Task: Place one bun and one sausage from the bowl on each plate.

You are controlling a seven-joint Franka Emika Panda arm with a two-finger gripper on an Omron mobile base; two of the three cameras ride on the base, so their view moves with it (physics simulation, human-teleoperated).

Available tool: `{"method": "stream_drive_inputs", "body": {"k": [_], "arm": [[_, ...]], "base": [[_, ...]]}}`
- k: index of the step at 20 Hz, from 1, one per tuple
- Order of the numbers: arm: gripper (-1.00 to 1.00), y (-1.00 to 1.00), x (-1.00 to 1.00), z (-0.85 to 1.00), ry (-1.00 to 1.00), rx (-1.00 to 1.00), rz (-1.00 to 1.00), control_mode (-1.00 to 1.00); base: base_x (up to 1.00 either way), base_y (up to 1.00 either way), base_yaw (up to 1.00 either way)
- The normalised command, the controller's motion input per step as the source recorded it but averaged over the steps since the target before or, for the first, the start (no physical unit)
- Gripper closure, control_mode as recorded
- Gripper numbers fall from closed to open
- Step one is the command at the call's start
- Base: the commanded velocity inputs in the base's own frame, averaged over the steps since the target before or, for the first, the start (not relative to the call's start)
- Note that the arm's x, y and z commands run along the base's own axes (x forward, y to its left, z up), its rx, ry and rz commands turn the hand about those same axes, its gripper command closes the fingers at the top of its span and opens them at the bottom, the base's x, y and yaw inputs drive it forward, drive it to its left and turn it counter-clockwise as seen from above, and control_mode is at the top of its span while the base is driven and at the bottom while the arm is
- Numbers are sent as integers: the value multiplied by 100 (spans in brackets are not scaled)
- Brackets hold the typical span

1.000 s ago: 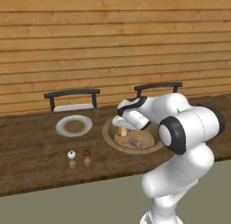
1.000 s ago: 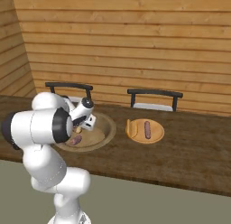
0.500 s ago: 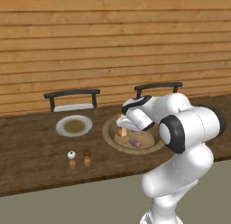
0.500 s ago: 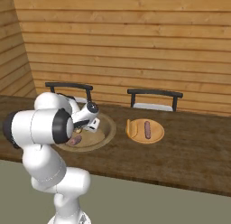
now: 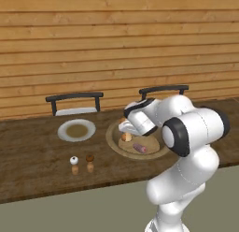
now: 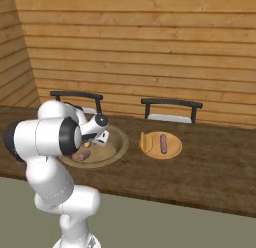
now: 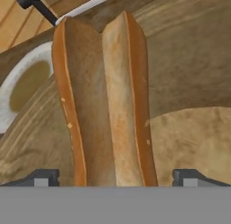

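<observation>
A wide, shallow, tan-olive bowl (image 5: 113, 143) with a thick rim sits on a long dark wooden counter (image 5: 28, 163) in front of a wall of horizontal wooden planks. Above the bowl hangs the white arm's two-finger gripper (image 7: 115, 178), its dark fingertips (image 7: 41, 177) spread on either side of a long, split, golden-brown bun (image 7: 104, 101) that stands between them. The bun is between the open fingers at its lower end, not gripped, with its cut faces showing pale. Inside the bowl lie a reddish-brown sausage (image 5: 139, 148) and the near end of the same bun just beside it. To the left of the bowl rests a flat, white-rimmed plate (image 5: 65, 134) with a brown centre. In front of that plate stand two small shakers (image 5: 81, 165). To the right of the bowl, a round tan wooden plate (image 6: 172, 151) carries a second sausage (image 6: 163, 142) and a bun (image 6: 142, 140). Two dark-backed chairs (image 6: 169, 109) stand behind the dishes.
</observation>
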Motion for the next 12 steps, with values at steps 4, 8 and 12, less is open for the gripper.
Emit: {"method": "stream_drive_inputs", "body": {"k": [4,8,12], "arm": [[-100,7,6,-7,0,0,1,-100],[-100,3,8,-10,0,0,1,-100],[-100,0,0,-17,-1,0,2,-100]], "base": [[0,0,0],[0,0,0],[0,0,0]]}}
